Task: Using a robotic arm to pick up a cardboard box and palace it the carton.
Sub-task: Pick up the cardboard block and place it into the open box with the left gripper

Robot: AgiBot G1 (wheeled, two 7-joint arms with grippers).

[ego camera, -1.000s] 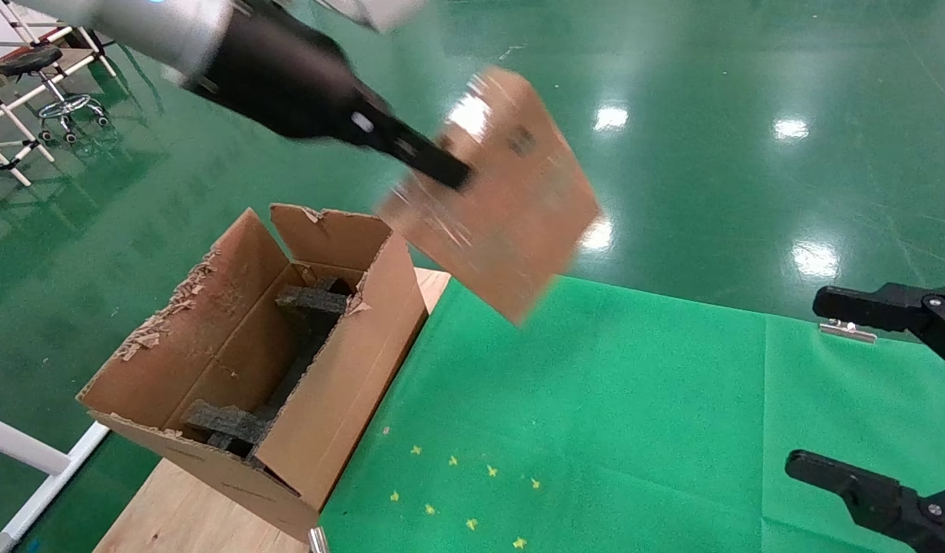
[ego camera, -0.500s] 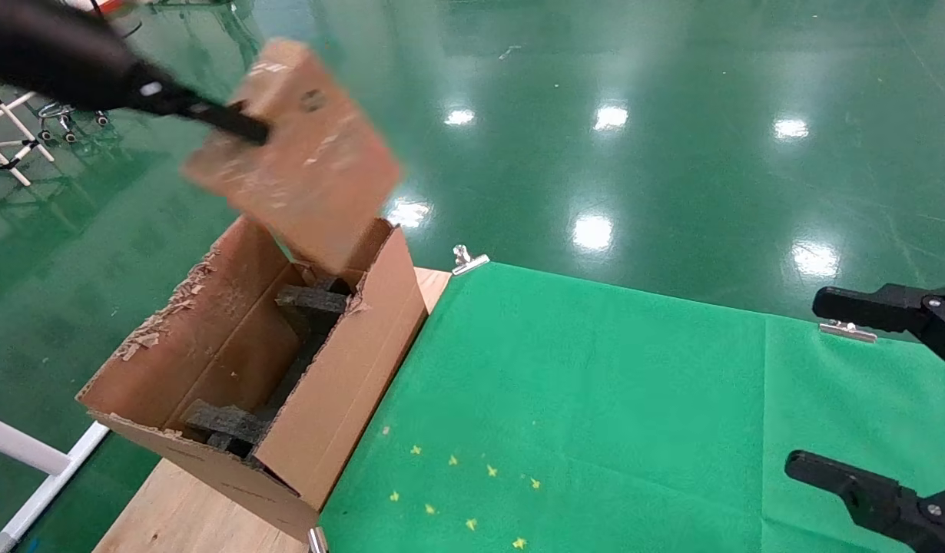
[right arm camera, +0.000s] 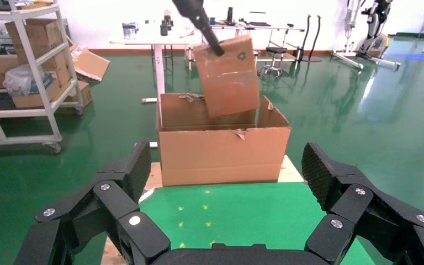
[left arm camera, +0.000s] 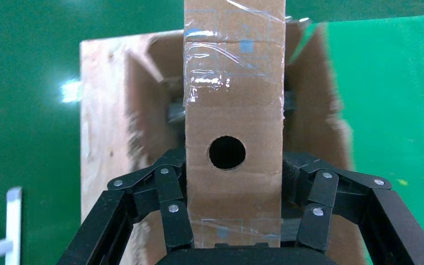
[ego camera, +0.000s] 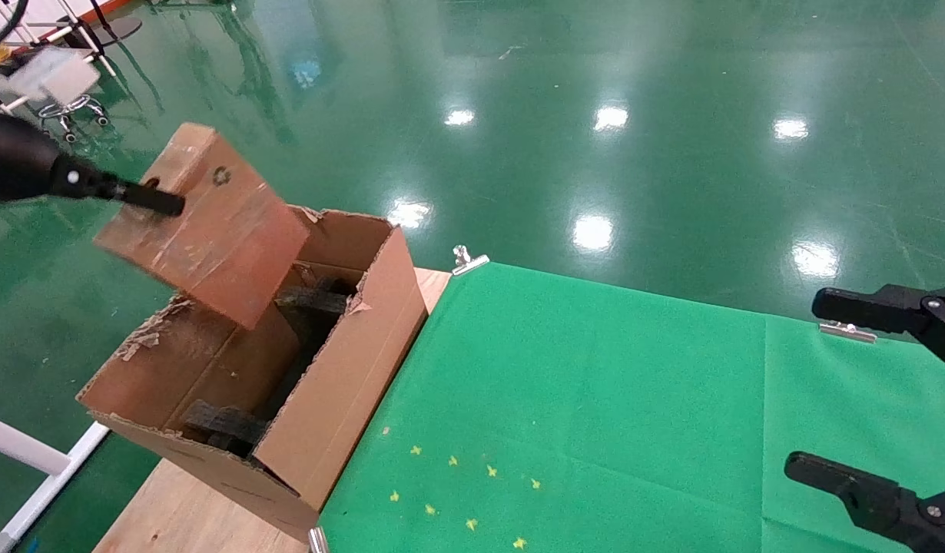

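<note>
Because the cardboard box (ego camera: 203, 223) is slim, stiff and wrapped partly in glossy clear tape, it is probably light but slick where the tape runs, so a hold on the bare board near 1 end looks safer than on the tape. That is how it is held: the left gripper (left arm camera: 226, 232) has its 2 fingers pressed against the box's 2 broad faces near the end with the round hole, the rest of the box hanging free. The box is tilted, its lower corner dipping just over the open top of the carton (ego camera: 342, 369), above the dark foam blocks (ego camera: 311, 301) inside. With so little of it pinched, it could pivot if that corner catches a ragged flap.

Compared with 0.5 s ago, the box sits lower and farther to the robot's left, and now overlaps the carton's left wall; 1 s ago it was high over the edge of the green cloth (ego camera: 595, 399). The right gripper (right arm camera: 221, 221) is parked over the cloth's right side, fingers spread, unchanged.
</note>
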